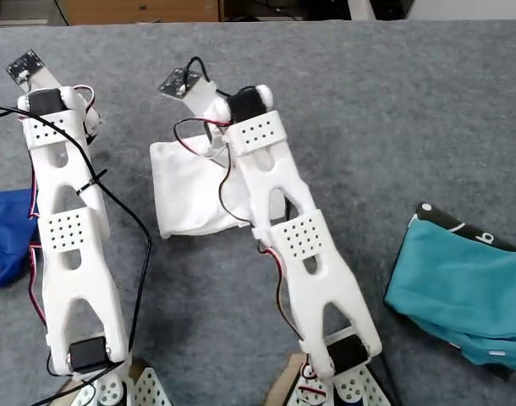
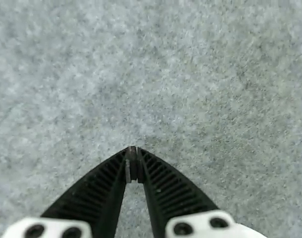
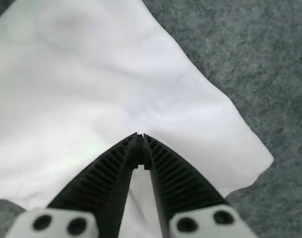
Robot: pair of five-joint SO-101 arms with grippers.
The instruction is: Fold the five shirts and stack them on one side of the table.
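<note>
The right end effector has its two black fingers closed tip to tip over the white shirt. Whether it touches the cloth cannot be told. The white shirt lies as a rumpled, roughly folded rectangle on the grey felt surface. The left end effector, fingers also pressed together with nothing between them, sits over bare surface left of the white shirt. Farther left of the white shirt lies a blue shirt. Well to its right rests a crumpled teal shirt.
</note>
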